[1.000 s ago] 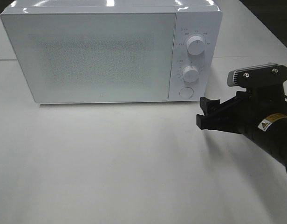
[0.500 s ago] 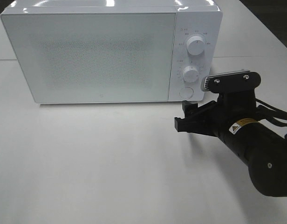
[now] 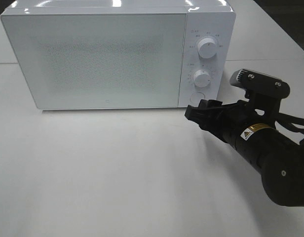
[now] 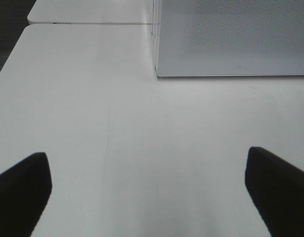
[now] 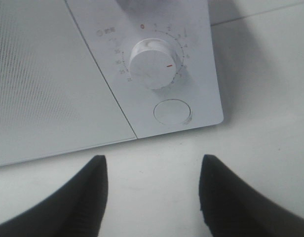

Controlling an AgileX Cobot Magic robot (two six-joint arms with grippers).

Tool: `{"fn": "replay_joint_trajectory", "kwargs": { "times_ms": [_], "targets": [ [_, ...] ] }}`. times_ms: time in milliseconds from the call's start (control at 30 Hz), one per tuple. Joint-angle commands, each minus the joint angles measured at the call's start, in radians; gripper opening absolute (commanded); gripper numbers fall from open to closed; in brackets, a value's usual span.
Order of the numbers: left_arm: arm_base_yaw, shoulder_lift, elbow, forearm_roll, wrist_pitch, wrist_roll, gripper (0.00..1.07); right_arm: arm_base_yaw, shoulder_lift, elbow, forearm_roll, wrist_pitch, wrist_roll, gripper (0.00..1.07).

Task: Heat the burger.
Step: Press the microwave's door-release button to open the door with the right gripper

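The burger is out of view. The white microwave (image 3: 107, 59) stands at the back of the table with its door shut. My right gripper (image 3: 199, 111) hovers just in front of the microwave's lower right corner, jaws partly apart with nothing between them. In the right wrist view the right gripper (image 5: 153, 163) points at the control panel, below the round button (image 5: 172, 112) and the lower dial (image 5: 151, 63). My left gripper (image 4: 144, 158) is wide open over bare table, facing the microwave's front left corner (image 4: 157, 69); it does not show in the exterior view.
The control panel carries an upper dial (image 3: 207, 48), a lower dial (image 3: 202, 78) and a round button (image 3: 197, 97). The white table (image 3: 117, 173) spreads in front of the microwave. A second white table surface (image 4: 88, 12) adjoins it behind the microwave.
The right arm swung left toward the microwave's control panel, then turned so its gripper points at the lower corner; its jaws have narrowed. The left gripper stays as it was.
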Motion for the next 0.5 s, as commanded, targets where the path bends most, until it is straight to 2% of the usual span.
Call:
{"fn": "replay_joint_trajectory", "kwargs": {
  "times_ms": [33, 67, 133, 233, 367, 500],
  "targets": [
    [0.0, -0.023, 0.003, -0.007, -0.009, -0.005, 1.0, 0.003, -0.001, -0.007, -0.001, 0.004, 0.274, 0.39],
    [0.0, -0.023, 0.003, -0.007, -0.009, -0.005, 1.0, 0.003, -0.001, -0.007, -0.001, 0.004, 0.274, 0.39],
    [0.0, -0.023, 0.003, -0.007, -0.009, -0.005, 1.0, 0.003, -0.001, -0.007, -0.001, 0.004, 0.457, 0.29],
    [0.0, -0.023, 0.003, -0.007, -0.009, -0.005, 1.0, 0.003, -0.001, -0.007, -0.001, 0.004, 0.574, 0.25],
    [0.0, -0.023, 0.003, -0.007, -0.009, -0.005, 1.0, 0.003, -0.001, -0.007, -0.004, 0.004, 0.904, 0.16],
    [0.0, -0.023, 0.003, -0.007, -0.009, -0.005, 1.0, 0.003, 0.004, -0.007, -0.004, 0.004, 1.041, 0.08]
  ]
}}
